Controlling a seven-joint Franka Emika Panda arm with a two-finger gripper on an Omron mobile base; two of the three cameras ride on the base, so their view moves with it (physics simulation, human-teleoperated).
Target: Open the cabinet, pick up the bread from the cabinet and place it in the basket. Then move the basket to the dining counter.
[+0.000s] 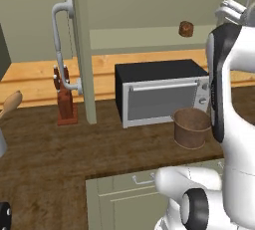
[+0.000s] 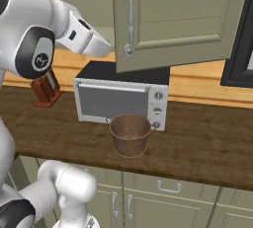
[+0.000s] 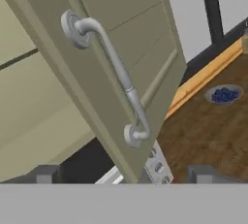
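The cabinet's right door (image 2: 183,19) stands partly swung out above the toaster oven, its curved grey handle (image 2: 129,20) at the free edge. The left door (image 1: 79,50) is also open and seen edge-on. The bread (image 1: 186,29), a small dark-brown lump, lies on the cabinet shelf (image 1: 144,37). On the counter in front of the oven stands the brown basket (image 2: 129,134) (image 1: 191,128), with nothing in it. My gripper (image 3: 123,175) is open, its fingertips (image 3: 46,174) wide apart just short of the door handle (image 3: 116,72) and holding nothing. The dining counter is out of view.
A black and silver toaster oven (image 1: 162,92) sits behind the basket. A knife block (image 1: 64,102) stands to its left and a wooden spoon (image 1: 11,103) at the far left. A bowl of blueberries (image 3: 224,94) lies on the counter further right. Low cabinets (image 2: 168,197) run below.
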